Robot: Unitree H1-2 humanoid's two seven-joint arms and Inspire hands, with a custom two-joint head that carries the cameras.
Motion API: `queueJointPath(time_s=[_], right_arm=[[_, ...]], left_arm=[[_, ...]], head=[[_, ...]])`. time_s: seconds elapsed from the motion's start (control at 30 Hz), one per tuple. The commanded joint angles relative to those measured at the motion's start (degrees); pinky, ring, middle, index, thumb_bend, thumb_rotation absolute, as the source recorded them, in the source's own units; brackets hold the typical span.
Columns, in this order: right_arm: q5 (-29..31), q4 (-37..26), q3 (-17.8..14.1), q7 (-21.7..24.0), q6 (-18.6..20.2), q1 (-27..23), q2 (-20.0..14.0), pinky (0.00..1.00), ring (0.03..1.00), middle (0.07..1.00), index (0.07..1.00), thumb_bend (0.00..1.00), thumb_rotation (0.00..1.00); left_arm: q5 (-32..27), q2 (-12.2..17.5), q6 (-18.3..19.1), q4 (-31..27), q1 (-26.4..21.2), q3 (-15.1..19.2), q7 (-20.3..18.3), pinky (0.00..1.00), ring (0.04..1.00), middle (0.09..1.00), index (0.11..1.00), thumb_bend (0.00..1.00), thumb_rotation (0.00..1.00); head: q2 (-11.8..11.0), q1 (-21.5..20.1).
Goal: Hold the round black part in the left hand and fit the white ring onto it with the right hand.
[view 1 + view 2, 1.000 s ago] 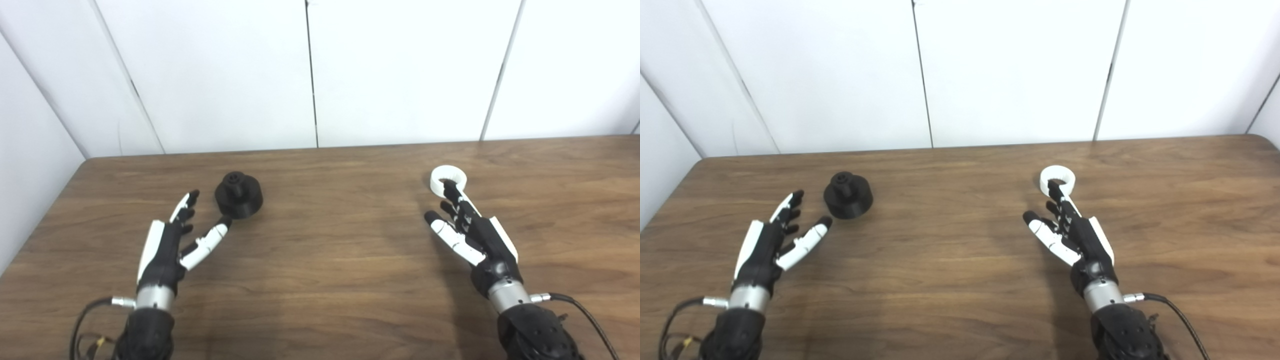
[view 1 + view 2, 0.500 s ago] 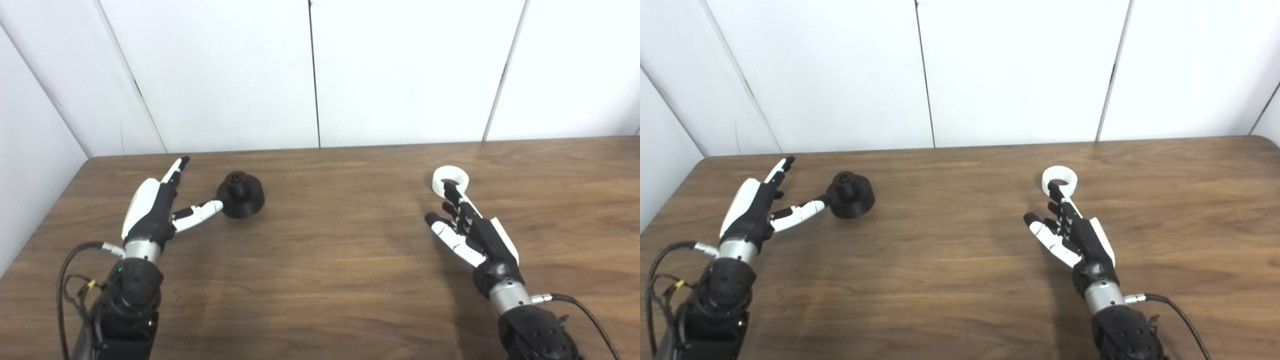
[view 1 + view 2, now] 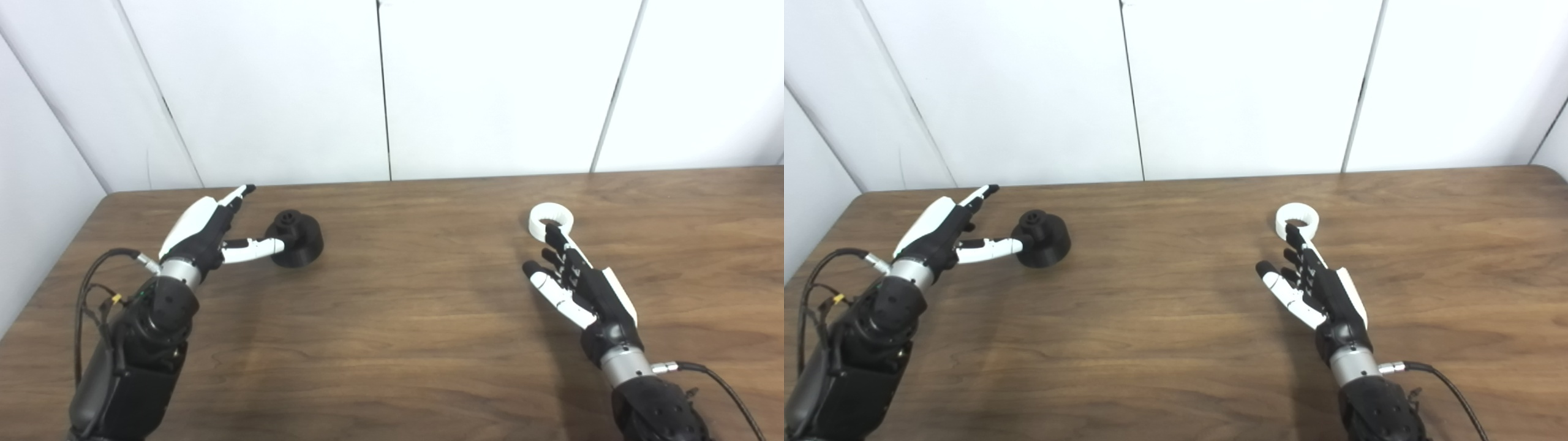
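Round black part (image 3: 295, 237) first: your left hand (image 3: 205, 229) has spread fingers and holds nothing. Its thumb (image 3: 257, 248) reaches toward the part's near left side and looks to be touching it or just short of it; the other fingers (image 3: 236, 196) point past it toward the far edge of the bench. The part stands upright on the bench (image 3: 404, 318), near the far left corner, wide base down and narrower hub up.

It looks like a stiff printed piece, light, with a matte skin that should not slip much. Being light, it may slide away from a one-sided push, so close thumb and fingers on opposite sides of the wide base. Leave the hub bare, since the ring probably has to seat there.

Your right hand (image 3: 582, 288) is also spread and grips nothing. It lies low over the right half of the bench, one long fingertip (image 3: 549, 229) at the near rim of the white ring (image 3: 550, 217), possibly overlapping it; you cannot tell from these views whether it presses on it. The ring lies flat, well apart from the black part, toward the far edge right of centre.

Expect the ring to be rigid, very light and thin-walled. Lying flat, it gives little to pinch, so take it across the rim, from outside and through the hole, and keep it level when you bring it over.
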Motion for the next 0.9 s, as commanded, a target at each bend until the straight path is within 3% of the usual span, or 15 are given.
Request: queueJointPath(time_s=[0.0, 0.17, 0.4, 0.87], right_arm=[[0.07, -1.82, -0.16, -0.36, -2.22, -1.23, 0.45, 0.91, 0.956, 0.967, 0.946, 0.59, 0.47], [-0.1, -1.48, -0.38, -0.33, -2.81, -1.12, 0.45, 0.89, 0.944, 0.959, 0.946, 0.6, 0.49], [-0.23, -1.41, -0.7, -0.62, -2.68, -1.12, 0.73, 0.89, 0.942, 0.951, 0.94, 0.62, 0.5], [-1.38, -1.7, -0.61, -1.12, -2.79, -0.83, 0.97, 0.91, 0.945, 0.949, 0.94, 0.63, 0.51]], left_arm=[[1.8, 1.71, -0.27, -0.29, -4.03, 0.95, -1.67, 0.81, 0.976, 0.972, 0.949, 0.99, 0.51], [2.43, 2.08, -0.26, 0.69, -4.69, 0.61, -4.98, 0.82, 0.986, 0.981, 0.954, 1.0, 0.54], [2.44, 3.17, -0.3, 2.73, -5.68, -1.05, -6.46, 0.84, 0.991, 0.976, 0.94, 0.99, 0.55], [2.57, 4.98, -0.73, 9.87, -9.59, -6.47, -6.31, 0.85, 0.989, 0.972, 0.935, 1.0, 0.57]], head=[[0.01, -0.05], [0.02, -0.25], [-0.03, -0.61], [-0.54, -1.1]])
